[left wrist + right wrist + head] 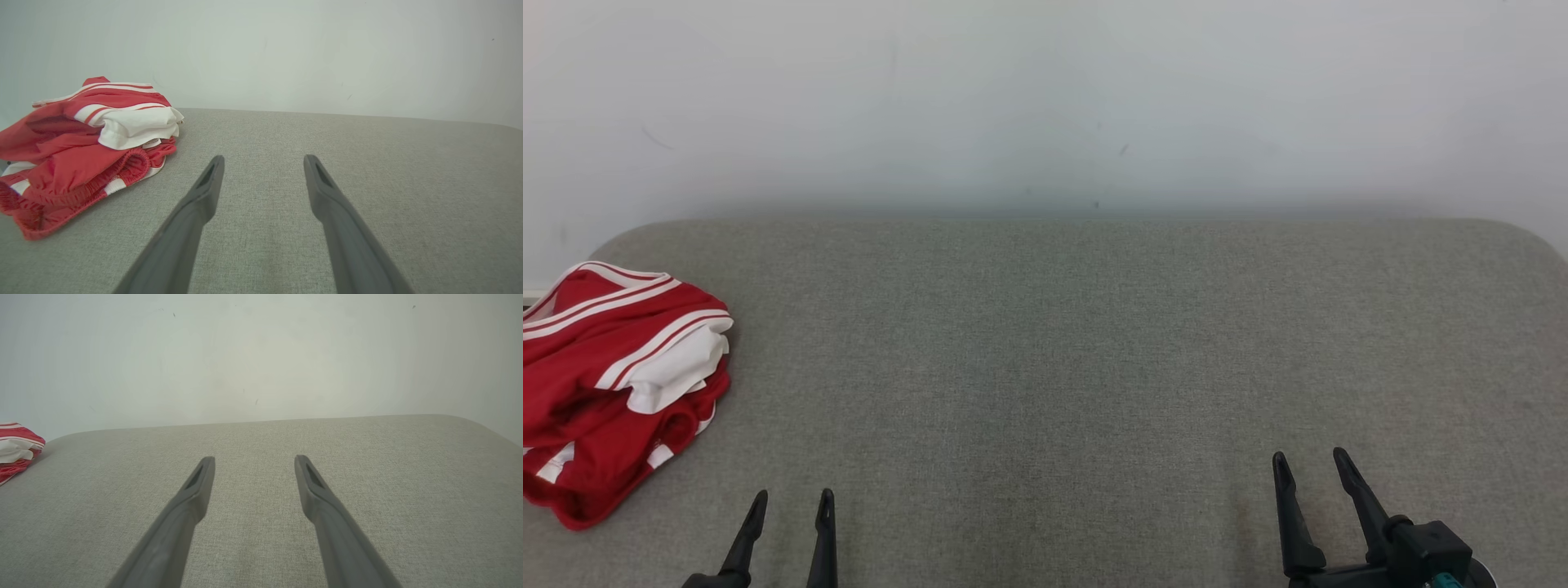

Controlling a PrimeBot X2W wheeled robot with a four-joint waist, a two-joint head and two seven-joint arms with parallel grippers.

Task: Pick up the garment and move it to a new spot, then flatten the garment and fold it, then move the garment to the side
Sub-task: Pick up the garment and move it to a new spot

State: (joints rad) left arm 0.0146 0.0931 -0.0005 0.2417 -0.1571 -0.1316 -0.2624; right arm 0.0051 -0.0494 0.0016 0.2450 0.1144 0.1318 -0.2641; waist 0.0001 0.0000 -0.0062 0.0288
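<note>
garment: crumpled red-and-white striped garment [613, 384] heaped at left edge of grey cloth-covered desk [1054, 367], untouched | left gripper [794, 495]: fingers wide apart, empty, nearer, readied for pickup | right gripper [1309, 454]: fingers wide apart, empty, well apart from it

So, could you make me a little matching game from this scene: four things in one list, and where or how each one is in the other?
Things: 1 garment; 2 left fingers; 3 right fingers; 4 wall.
States: A lower right, open; B pale, behind the grey surface; C crumpled, far left; D lower left, open.
Pairs: 1-C; 2-D; 3-A; 4-B.
</note>
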